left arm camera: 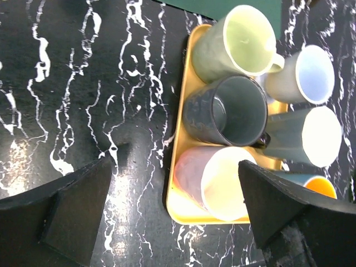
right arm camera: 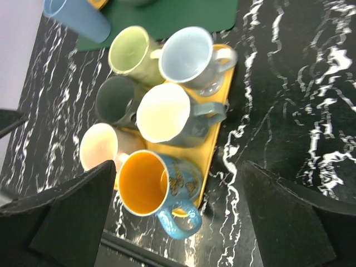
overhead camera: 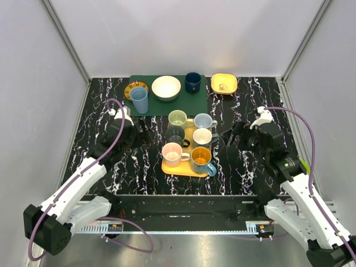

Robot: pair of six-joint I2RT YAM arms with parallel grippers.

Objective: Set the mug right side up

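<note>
Yellow tray [right arm camera: 217, 133]; black, white-veined table [overhead camera: 233, 172] — orange-lined blue mug [right arm camera: 161, 192], perhaps butterfly-printed.

6 mugs stand close together, all mouth-up, in 2 columns of 3 on a yellow tray [overhead camera: 179, 169]. Left column, far to near: green mug [overhead camera: 177, 118], dark grey mug [overhead camera: 175, 135], pink mug [overhead camera: 172, 152]. Right column, far to near: light blue mug [overhead camera: 203, 120], white-lined mug [overhead camera: 202, 137], orange-lined mug [overhead camera: 201, 158], their handles toward the right.

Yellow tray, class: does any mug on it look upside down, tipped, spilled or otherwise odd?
Nothing stands out. All six mugs on the yellow tray stand mouth up, packed close in two rows; none is tipped and no spill shows.
</note>
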